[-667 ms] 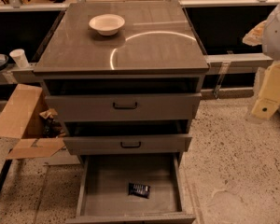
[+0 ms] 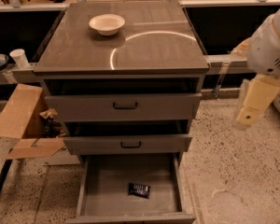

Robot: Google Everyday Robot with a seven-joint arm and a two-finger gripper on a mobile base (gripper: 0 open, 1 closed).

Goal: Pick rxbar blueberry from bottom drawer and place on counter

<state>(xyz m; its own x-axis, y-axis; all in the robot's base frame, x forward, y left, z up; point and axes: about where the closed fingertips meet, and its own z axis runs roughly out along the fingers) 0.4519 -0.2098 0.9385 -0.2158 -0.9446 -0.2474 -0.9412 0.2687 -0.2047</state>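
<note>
The rxbar blueberry (image 2: 139,189), a small dark bar with pale print, lies flat on the floor of the pulled-out bottom drawer (image 2: 102,190), right of its middle and towards the front. The counter (image 2: 144,50) is the glossy grey-brown cabinet top above, with a curved light streak. My gripper (image 2: 248,118) hangs from the white arm (image 2: 270,45) at the right edge. It points down, well to the right of the cabinet, above the level of the counter and far above the bar.
A white bowl (image 2: 107,24) stands at the back left of the counter. The two upper drawers (image 2: 125,106) with black handles are partly open. An open cardboard box (image 2: 23,120) lies on the speckled floor to the left. A white cup (image 2: 19,58) stands on a ledge at the left.
The arm and gripper have shifted a little to the left and down, towards the cabinet. The bar, drawers and bowl have not moved.
</note>
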